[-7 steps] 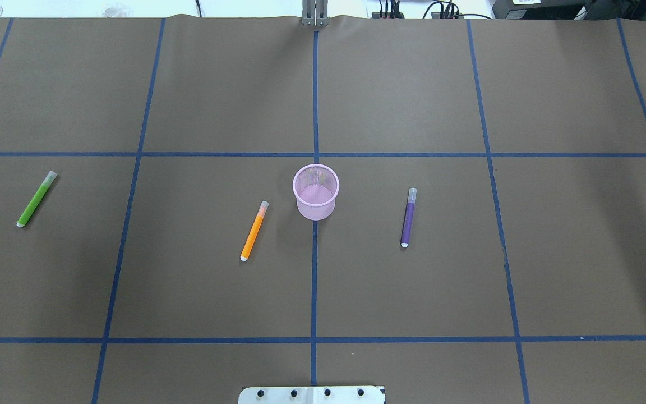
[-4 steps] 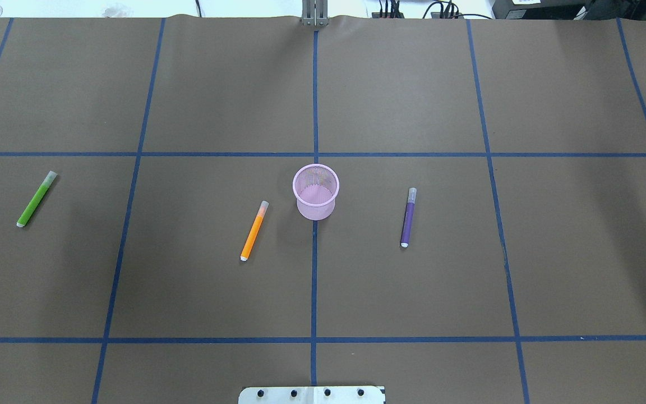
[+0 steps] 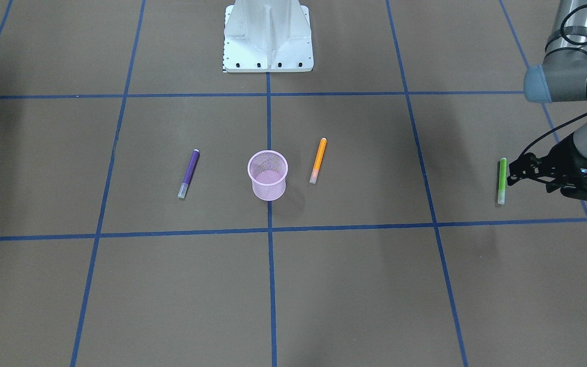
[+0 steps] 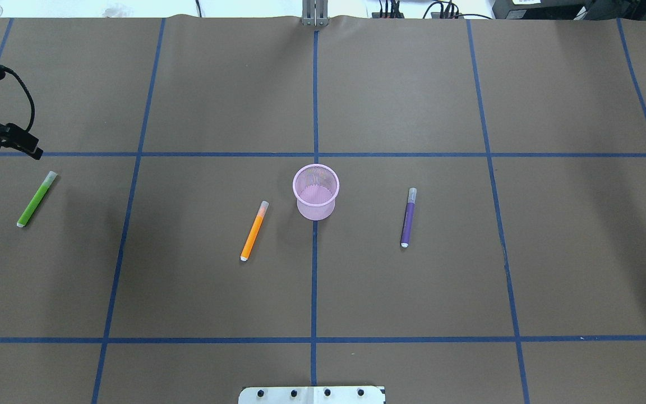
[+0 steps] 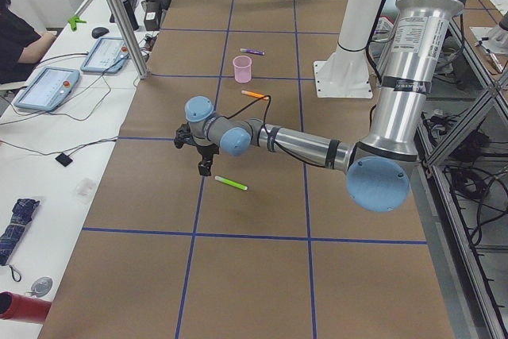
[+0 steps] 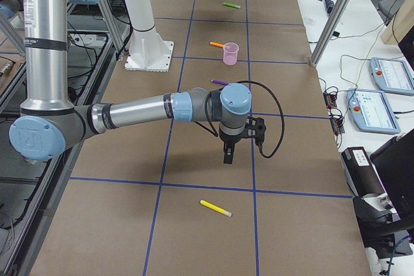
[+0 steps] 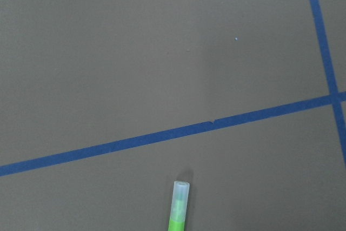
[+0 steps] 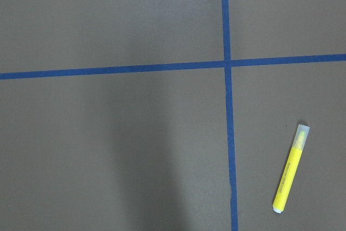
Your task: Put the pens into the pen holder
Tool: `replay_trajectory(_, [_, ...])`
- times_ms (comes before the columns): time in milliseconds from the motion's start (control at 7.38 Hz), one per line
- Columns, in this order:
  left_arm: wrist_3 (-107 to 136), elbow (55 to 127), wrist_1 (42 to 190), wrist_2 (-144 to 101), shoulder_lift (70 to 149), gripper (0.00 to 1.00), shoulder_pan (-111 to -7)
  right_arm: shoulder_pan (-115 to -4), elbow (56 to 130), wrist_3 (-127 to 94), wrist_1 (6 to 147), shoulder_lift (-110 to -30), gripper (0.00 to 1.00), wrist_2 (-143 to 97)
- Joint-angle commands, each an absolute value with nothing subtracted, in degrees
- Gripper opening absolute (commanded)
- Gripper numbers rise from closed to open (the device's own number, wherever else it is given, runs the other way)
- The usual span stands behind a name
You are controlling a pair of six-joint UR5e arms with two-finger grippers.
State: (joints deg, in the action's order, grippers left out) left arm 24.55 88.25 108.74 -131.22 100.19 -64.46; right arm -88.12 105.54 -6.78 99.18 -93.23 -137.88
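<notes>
The pink mesh pen holder (image 4: 315, 191) stands upright at the table's middle, with nothing in it. The orange pen (image 4: 253, 230) lies just left of it and the purple pen (image 4: 408, 217) to its right. The green pen (image 4: 36, 199) lies at the far left. My left gripper (image 4: 36, 151) hovers just beyond the green pen's capped end; in the front view (image 3: 511, 173) its fingers stand apart, open and empty. The yellow pen (image 8: 291, 169) lies at the far right, out of the overhead view. My right gripper (image 6: 228, 156) hangs above the table short of it; I cannot tell whether it is open.
The robot's white base (image 3: 268, 35) stands at the table's near edge. A metal post (image 5: 119, 13) and control tablets (image 5: 48, 89) line the far side, where a person sits. Blue tape lines cross the brown table cover (image 4: 413, 280).
My left gripper has come into the overhead view from the left edge and moved towards the green pen's capped end. The pens and the cup have not moved.
</notes>
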Motion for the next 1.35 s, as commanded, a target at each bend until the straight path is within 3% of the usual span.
replay_trajectory(0, [26.88, 86.66, 110.21, -128.43, 100.63, 1.00, -62.15, -88.07, 104.24, -6.77, 99.14, -93.60, 0.99, -137.90])
replay_trajectory(948, [27.25, 80.88, 115.38, -125.86, 100.99, 0.91, -58.18, -88.07, 104.24, -6.77, 99.14, -93.08, 0.99, -137.81])
replay_trajectory(1219, [27.16, 80.42, 116.98, -126.03, 100.73, 0.80, -58.18, -87.98, 104.24, -6.77, 99.14, -92.81, 0.99, -137.73])
